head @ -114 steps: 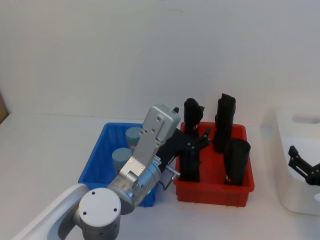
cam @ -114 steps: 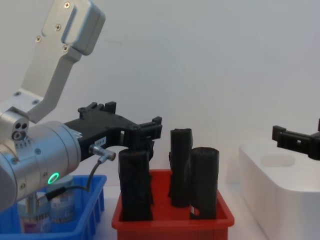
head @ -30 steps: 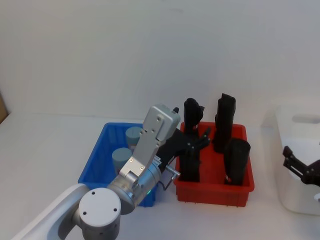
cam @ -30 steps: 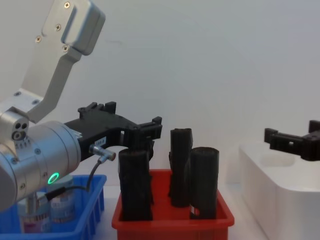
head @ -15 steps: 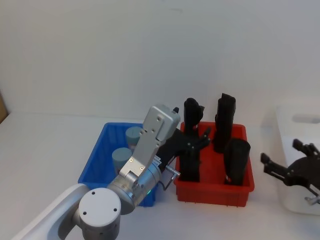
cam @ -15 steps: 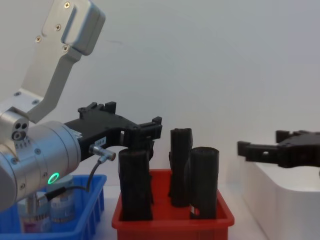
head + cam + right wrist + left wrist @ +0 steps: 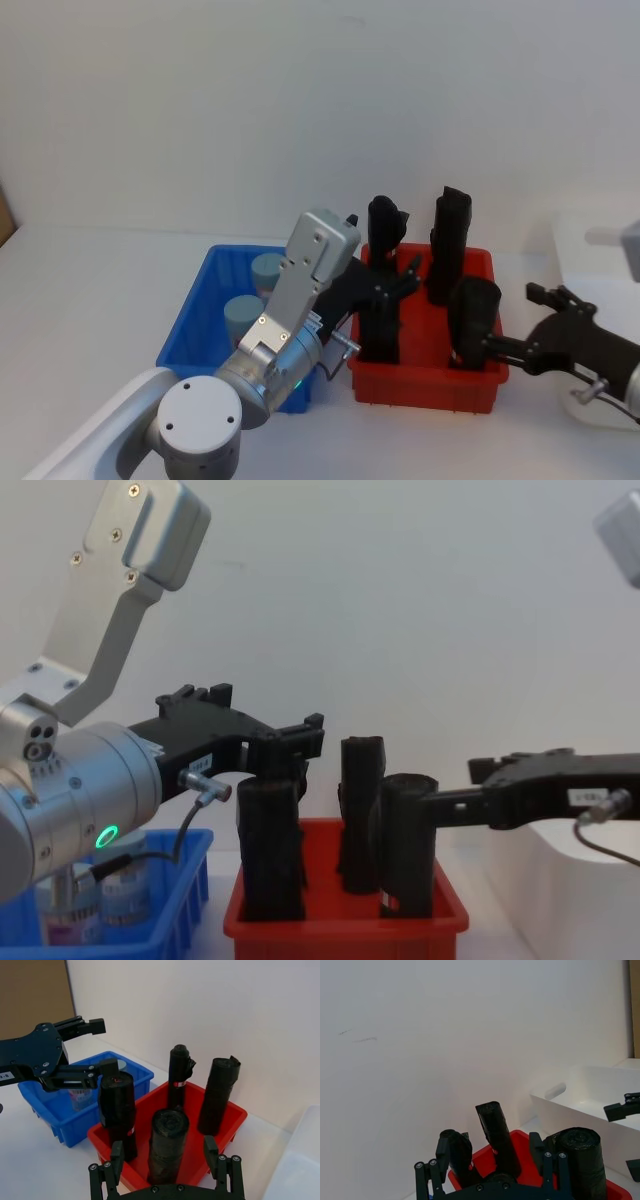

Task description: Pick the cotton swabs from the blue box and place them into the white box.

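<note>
I am holding my right claw (image 7: 514, 322) low at the right side of the red bin (image 7: 425, 386), its two fingers spread wide and gripping nothing. In my right wrist view those fingers are standing on either side of the nearest black roll (image 7: 169, 1135), though I cannot tell whether either one is touching it.

The cotton swab jars (image 7: 244, 314) are sitting upright in the blue box (image 7: 186, 318). That box is lying just beside the red bin, on its left. The whole red bin, with its four black rolls, is therefore standing between this claw and the jars, and they are well apart.

My left claw (image 7: 102, 1044) is hanging above the place where the blue box and the red bin meet, also spread and empty. Its nearer finger is sitting just beside the top of the front-left roll, and the jars are lying below it and to its left.

The white box (image 7: 580, 1091) is standing to the right of the red bin, behind my right arm.
</note>
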